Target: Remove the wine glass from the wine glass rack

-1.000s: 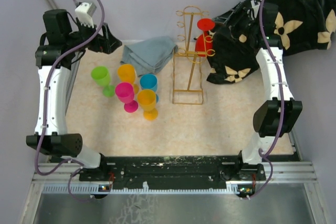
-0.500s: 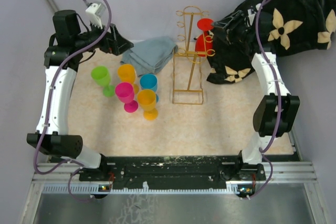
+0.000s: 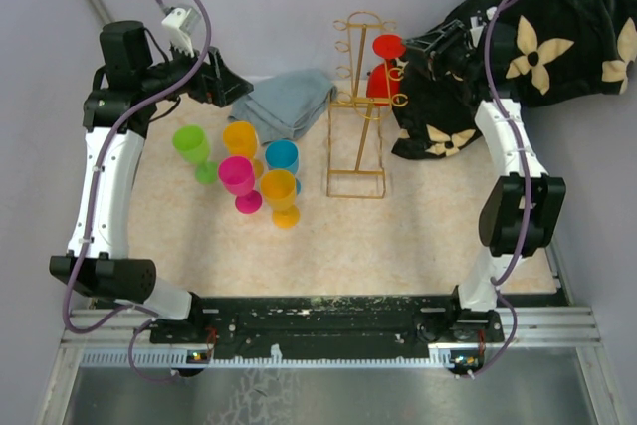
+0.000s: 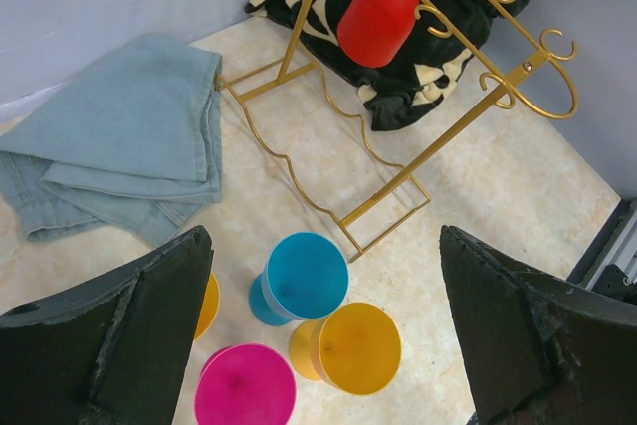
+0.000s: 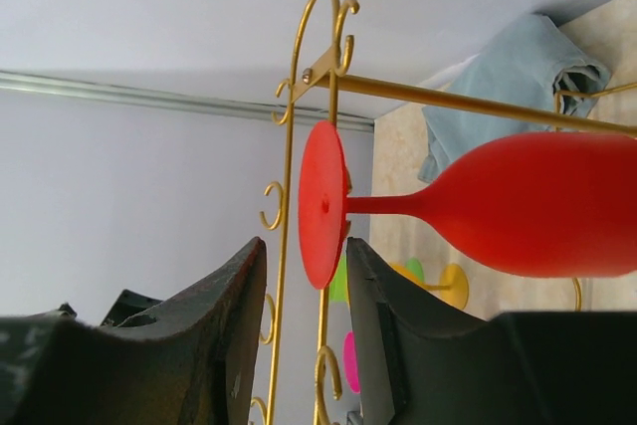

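Note:
The gold wire wine glass rack [image 3: 358, 131] stands at the back middle of the table. A red wine glass [image 3: 384, 72] hangs upside down from its right side hook, foot at the top. My right gripper [image 3: 420, 52] is closing right beside the foot. In the right wrist view the red foot [image 5: 320, 201] dips between my two fingers [image 5: 304, 246] with a gap to the left finger, and the bowl [image 5: 537, 206] points right. My left gripper [image 3: 234, 90] is open and empty over the cloth. The left wrist view shows the glass [image 4: 383, 12] and the rack [image 4: 468, 111].
Several coloured plastic goblets stand left of the rack: green [image 3: 191, 141], orange [image 3: 240, 136], blue [image 3: 282, 156], pink [image 3: 237, 176], yellow [image 3: 280, 189]. A grey-blue cloth [image 3: 284, 102] lies behind them. A black floral fabric [image 3: 537, 37] is heaped at the back right, close behind the rack.
The right gripper has moved only a little beside the red glass's foot. The left arm has swung right toward the cloth. Little moved in the last half second.

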Robot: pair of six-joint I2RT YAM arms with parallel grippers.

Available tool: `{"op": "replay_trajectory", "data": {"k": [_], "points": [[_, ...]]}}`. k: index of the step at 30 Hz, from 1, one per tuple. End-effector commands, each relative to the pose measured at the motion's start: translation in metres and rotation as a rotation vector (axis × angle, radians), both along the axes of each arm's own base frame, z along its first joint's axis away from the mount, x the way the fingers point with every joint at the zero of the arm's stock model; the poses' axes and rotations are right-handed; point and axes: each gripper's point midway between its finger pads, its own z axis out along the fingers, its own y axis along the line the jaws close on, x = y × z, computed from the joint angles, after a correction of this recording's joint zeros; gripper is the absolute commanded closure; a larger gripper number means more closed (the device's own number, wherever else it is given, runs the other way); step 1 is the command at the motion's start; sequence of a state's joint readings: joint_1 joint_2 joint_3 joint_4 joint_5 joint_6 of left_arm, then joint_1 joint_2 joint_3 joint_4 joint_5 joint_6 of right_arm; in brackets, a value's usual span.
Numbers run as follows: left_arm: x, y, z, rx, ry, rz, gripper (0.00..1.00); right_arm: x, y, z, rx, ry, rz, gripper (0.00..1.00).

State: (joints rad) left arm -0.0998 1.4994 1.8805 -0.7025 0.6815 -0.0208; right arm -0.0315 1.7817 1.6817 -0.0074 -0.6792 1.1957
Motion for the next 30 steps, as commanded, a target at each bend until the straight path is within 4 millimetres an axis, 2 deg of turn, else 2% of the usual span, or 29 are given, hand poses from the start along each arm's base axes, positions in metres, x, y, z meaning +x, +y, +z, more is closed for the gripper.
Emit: {"op": "replay_trajectory", "data": {"k": [1,15,22,27,30], "points": [[-0.008,-0.001,0.01,0.008,-0.046,-0.01,0.0,0.006,-0.004,0.003,0.006,-0.027,-0.012,0.62],[-0.008,-0.001,0.006,0.011,-0.037,-0.015,0.0,0.014,-0.006,-0.001,0.004,-0.012,-0.025,0.66],[-0.009,-0.002,0.003,0.015,-0.03,-0.022,0.0,0.016,-0.006,0.002,0.007,-0.015,-0.027,0.81],[-0.008,-0.003,0.0,0.016,-0.023,-0.027,0.0,0.015,-0.005,0.005,0.01,-0.025,-0.026,0.84],[-0.007,-0.004,-0.001,0.016,-0.018,-0.032,0.0,0.015,-0.007,0.008,0.011,-0.033,-0.031,0.94]]}}
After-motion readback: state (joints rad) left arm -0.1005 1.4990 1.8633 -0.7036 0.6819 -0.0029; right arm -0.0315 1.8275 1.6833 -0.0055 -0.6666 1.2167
